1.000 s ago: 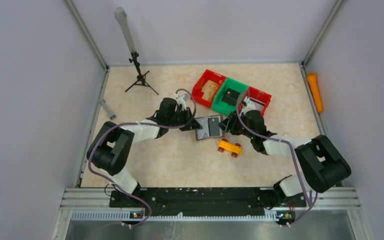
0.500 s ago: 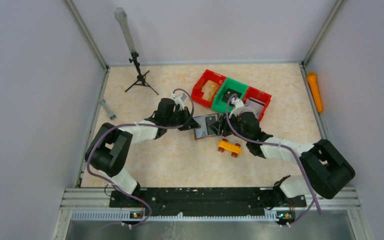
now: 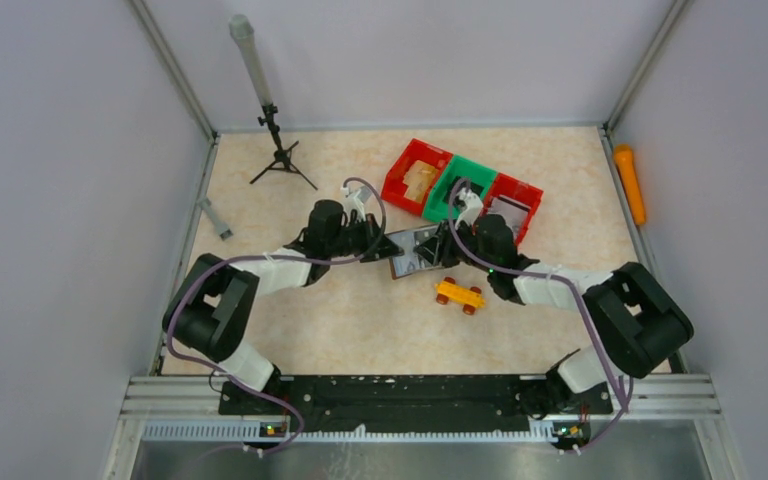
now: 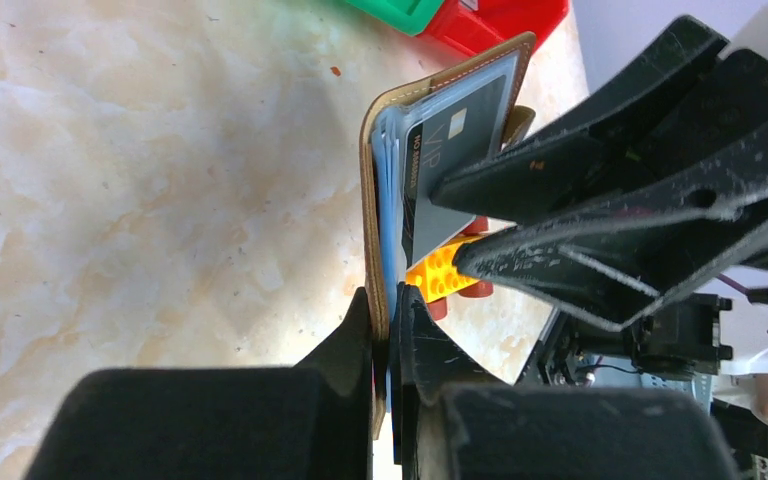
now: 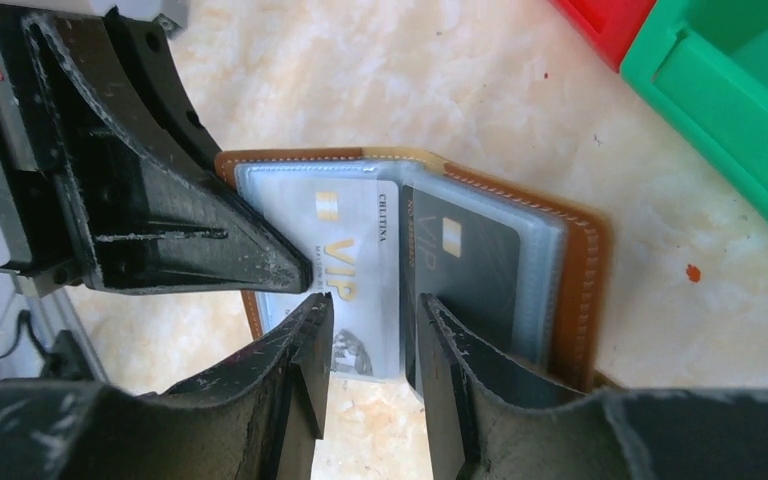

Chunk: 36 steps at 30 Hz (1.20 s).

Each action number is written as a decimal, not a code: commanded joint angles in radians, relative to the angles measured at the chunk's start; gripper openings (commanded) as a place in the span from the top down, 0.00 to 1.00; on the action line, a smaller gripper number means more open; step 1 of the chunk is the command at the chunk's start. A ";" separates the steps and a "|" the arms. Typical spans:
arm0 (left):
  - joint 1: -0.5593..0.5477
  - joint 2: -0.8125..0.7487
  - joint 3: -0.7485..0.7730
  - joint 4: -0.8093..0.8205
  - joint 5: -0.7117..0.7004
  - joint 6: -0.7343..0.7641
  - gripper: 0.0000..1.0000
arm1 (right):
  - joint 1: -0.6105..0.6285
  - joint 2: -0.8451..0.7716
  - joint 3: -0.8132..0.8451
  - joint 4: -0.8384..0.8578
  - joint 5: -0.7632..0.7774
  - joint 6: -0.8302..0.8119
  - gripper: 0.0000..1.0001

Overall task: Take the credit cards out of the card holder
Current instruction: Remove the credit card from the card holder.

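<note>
The brown card holder (image 3: 415,252) is at mid table, open, held up off the table. My left gripper (image 3: 385,247) is shut on its left edge; the left wrist view shows the jaws (image 4: 385,320) pinching the brown cover (image 4: 368,200) and blue pocket. In the right wrist view the card holder (image 5: 585,270) holds a pale "VIP" card (image 5: 355,250) and a black card (image 5: 470,260) in clear pockets. My right gripper (image 5: 373,305) is open at its near edge, one finger over the pale card and one over the black card. It also shows in the top view (image 3: 442,248).
An orange toy car (image 3: 459,295) lies just in front of the card holder. Red (image 3: 415,175), green (image 3: 458,190) and red (image 3: 512,203) bins stand behind it. A small tripod (image 3: 278,155) is at the back left, an orange object (image 3: 630,185) on the right rail.
My right gripper has moved left up to the card holder and its fingers now reach over the cards. My left gripper still holds the left edge, raised slightly.
</note>
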 commanded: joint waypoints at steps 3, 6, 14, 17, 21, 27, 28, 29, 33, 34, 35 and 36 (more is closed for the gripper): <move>0.002 -0.076 -0.028 0.142 0.062 -0.028 1.00 | -0.120 0.011 -0.086 0.283 -0.209 0.154 0.61; 0.003 -0.086 -0.034 0.151 0.066 -0.027 1.00 | -0.133 0.038 -0.086 0.330 -0.257 0.184 0.61; 0.002 -0.100 -0.071 0.284 0.132 -0.071 1.00 | -0.135 0.056 -0.084 0.382 -0.311 0.215 0.60; 0.002 -0.107 -0.085 0.328 0.156 -0.088 1.00 | -0.139 0.063 -0.090 0.420 -0.335 0.232 0.60; 0.002 -0.131 -0.108 0.379 0.168 -0.102 1.00 | -0.151 0.090 -0.095 0.489 -0.382 0.277 0.58; 0.003 -0.163 -0.138 0.453 0.193 -0.117 1.00 | -0.166 0.115 -0.108 0.555 -0.414 0.323 0.51; 0.002 -0.167 -0.142 0.463 0.197 -0.120 1.00 | -0.167 0.118 -0.105 0.558 -0.419 0.327 0.51; 0.002 -0.171 -0.146 0.475 0.201 -0.124 1.00 | -0.167 0.124 -0.105 0.565 -0.425 0.332 0.51; 0.002 -0.170 -0.158 0.529 0.217 -0.146 1.00 | -0.170 0.149 -0.106 0.638 -0.465 0.370 0.51; 0.002 -0.169 -0.159 0.541 0.222 -0.151 1.00 | -0.170 0.158 -0.106 0.659 -0.475 0.384 0.51; 0.003 -0.170 -0.162 0.554 0.227 -0.158 1.00 | -0.170 0.164 -0.106 0.676 -0.488 0.393 0.51; 0.002 -0.171 -0.166 0.570 0.231 -0.164 1.00 | -0.170 0.171 -0.105 0.688 -0.495 0.400 0.51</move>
